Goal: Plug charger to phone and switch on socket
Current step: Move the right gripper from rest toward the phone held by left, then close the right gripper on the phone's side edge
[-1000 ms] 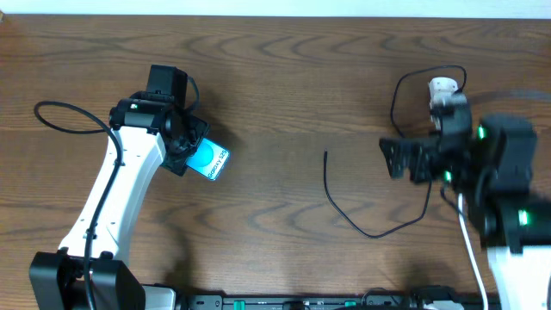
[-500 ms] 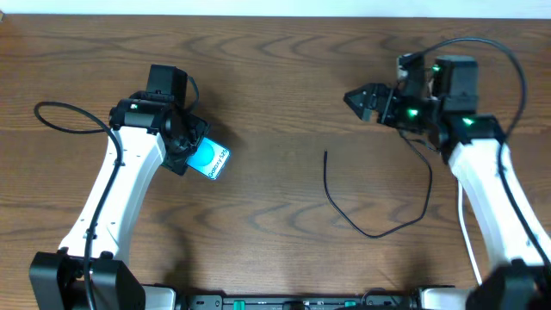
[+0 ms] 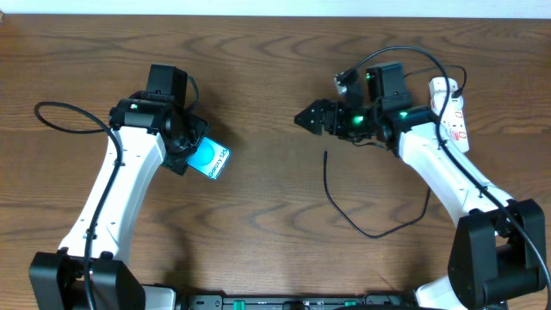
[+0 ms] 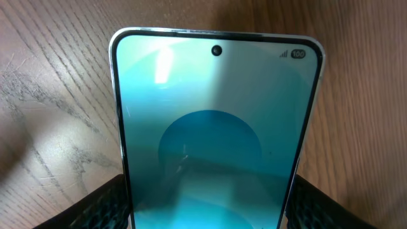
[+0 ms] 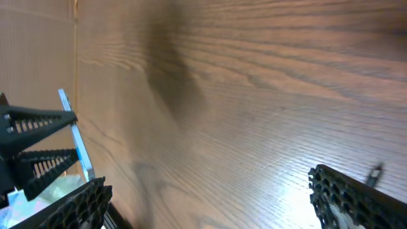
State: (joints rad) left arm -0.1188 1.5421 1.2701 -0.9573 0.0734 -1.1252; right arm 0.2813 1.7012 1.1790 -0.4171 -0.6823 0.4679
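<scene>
Left gripper [image 4: 206,210] is pinching the phone [image 3: 211,161] by its long edges. In the left wrist view we see both fingers [image 4: 105,205] tight against the sides of the case, with the screen facing the camera, cyan with the round teal shape. Overhead, the phone is left of centre, held up above the table [image 3: 275,52], half tucked under the left wrist and turned at an angle. The right wrist view shows it edge-on between the left fingers, tilted. Its lower end doesn't touch the wood.

Right gripper [image 3: 308,117] is spread wide with nothing between the jaws; its own camera shows only bare wood there. It sits right of centre, pointing left toward the phone and well apart from it.

Charger [image 3: 370,234] lies loose on the table, and neither gripper touches it. Its tip [image 3: 325,154] is just below the right gripper in the overhead view. From there the cable runs toward the near edge, hooks right and climbs back up under the right forearm, where we lose the far end. Tip and phone are well apart, so it's not plugged in.

Socket [image 3: 454,108] lies at the far right beside the right arm, partly hidden by it. Red switch marks show, but the switch position is too small to read.
</scene>
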